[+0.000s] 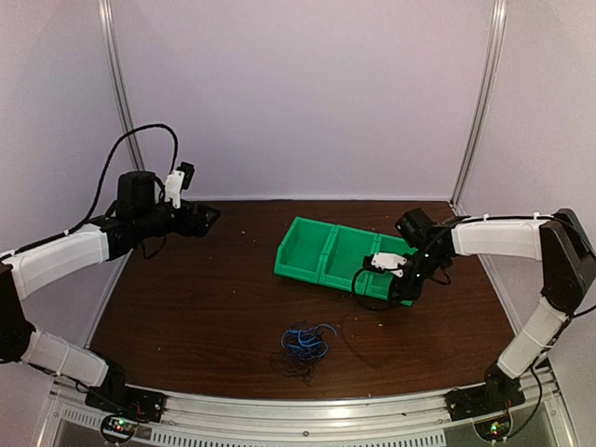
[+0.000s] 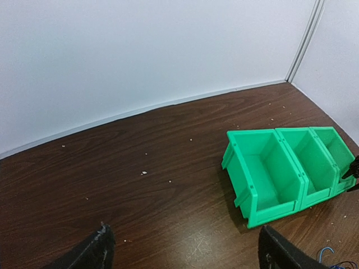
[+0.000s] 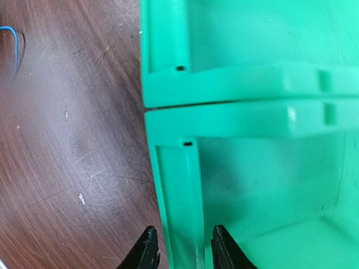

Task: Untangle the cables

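1. Near the front middle of the counter [image 1: 186, 307], the cables [image 1: 304, 345] lie in one loose tangle of blue and dark wires. They lie flat on the wood, well apart from both arms.
2. Behind and to the right of that tangle sits a row of three green bins [image 1: 317, 247], joined side to side and set at a slant to the counter's front edge.
3. My left arm [image 1: 65, 256] is raised over the far left corner, and its wrist camera looks down across the counter toward the bins.
4. The left jaws stand wide open. In the wrist view the two dark fingertips [image 2: 92, 249] sit far apart at the bottom edge with only bare wood between them.
5. My right arm [image 1: 494, 237] reaches in from the right, with its wrist low over the right-end bin of the row.
6. The right jaws straddle the near wall of that bin. One fingertip [image 3: 147, 249] is outside over the wood and the other is inside the compartment, with the green wall between them. I cannot tell whether they press on the wall or merely stand on either side of it.
7. One blue strand [image 3: 17, 47] shows at the top left of the right wrist view, lying on the counter apart from the bin.
8. A thin dark loop [image 1: 371, 296] shows just in front of that bin, below the right wrist. I cannot tell whether it is a loose wire or part of the arm's own wiring.
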Robot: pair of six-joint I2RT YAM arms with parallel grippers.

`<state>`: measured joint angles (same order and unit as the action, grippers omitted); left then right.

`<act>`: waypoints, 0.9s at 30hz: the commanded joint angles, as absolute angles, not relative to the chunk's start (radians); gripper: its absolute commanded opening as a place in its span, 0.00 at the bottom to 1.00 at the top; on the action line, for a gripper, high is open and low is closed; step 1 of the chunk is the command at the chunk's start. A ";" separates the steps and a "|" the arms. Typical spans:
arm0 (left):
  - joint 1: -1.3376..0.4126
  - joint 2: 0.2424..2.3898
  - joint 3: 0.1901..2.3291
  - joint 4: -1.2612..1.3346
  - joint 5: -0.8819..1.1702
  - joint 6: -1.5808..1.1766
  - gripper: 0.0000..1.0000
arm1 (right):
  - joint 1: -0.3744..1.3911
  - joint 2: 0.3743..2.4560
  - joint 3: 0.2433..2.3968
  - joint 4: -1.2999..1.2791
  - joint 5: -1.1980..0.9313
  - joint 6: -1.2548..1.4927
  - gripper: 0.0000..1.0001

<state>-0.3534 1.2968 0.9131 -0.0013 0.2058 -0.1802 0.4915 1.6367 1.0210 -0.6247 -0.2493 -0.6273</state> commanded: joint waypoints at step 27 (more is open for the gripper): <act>-0.839 1.211 0.677 0.021 0.512 -0.276 0.78 | 0.608 1.466 1.081 -0.562 -0.743 -0.671 0.33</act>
